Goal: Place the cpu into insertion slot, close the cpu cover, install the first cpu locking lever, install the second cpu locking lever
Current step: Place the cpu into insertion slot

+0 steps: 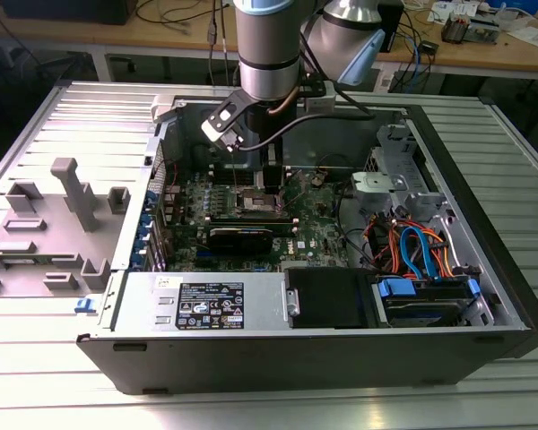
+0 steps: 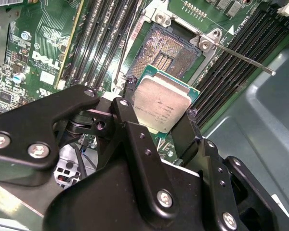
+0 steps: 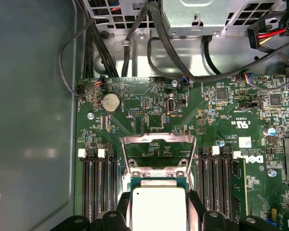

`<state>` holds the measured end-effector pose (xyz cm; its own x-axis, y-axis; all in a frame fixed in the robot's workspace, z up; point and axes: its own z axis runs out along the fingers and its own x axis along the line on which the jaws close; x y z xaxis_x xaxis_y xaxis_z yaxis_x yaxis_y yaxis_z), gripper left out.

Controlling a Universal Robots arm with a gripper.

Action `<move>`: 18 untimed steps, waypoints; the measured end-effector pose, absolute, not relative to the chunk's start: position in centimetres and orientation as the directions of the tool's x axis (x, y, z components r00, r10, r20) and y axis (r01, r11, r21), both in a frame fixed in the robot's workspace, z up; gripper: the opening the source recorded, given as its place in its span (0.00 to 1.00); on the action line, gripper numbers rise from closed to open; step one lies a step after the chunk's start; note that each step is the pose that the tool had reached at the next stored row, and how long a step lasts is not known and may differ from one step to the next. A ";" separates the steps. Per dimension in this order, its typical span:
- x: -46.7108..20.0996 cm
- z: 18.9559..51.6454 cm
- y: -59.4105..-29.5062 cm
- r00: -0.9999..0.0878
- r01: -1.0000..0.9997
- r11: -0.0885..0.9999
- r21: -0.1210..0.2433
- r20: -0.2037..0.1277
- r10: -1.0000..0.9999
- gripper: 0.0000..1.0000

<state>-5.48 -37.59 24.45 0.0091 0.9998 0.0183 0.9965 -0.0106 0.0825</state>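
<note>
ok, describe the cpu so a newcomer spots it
Inside the open computer case, find the green motherboard. The black gripper clamps the cpu near the insertion slot: a small flat square, dull silver on top, unlike the slot's dark pinned centre.

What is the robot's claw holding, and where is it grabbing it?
The gripper holds the cpu by two opposite edges, one finger on each side, close to the open insertion slot.

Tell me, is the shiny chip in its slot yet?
Out. The gripper grips the cpu by its edges, and the insertion slot shows its pins bare.
</note>
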 end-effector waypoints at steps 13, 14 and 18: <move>-5.5 24.0 -37.6 0.009 0.997 -0.011 0.083 0.018 1.000 0.55; -5.5 24.0 -37.6 0.009 0.997 -0.011 0.083 0.018 1.000 0.55; -5.5 23.6 -37.6 0.009 0.997 -0.011 0.082 0.018 1.000 0.55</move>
<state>-5.48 -37.58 23.55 0.0091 0.9998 0.0183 0.9965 -0.0106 0.0825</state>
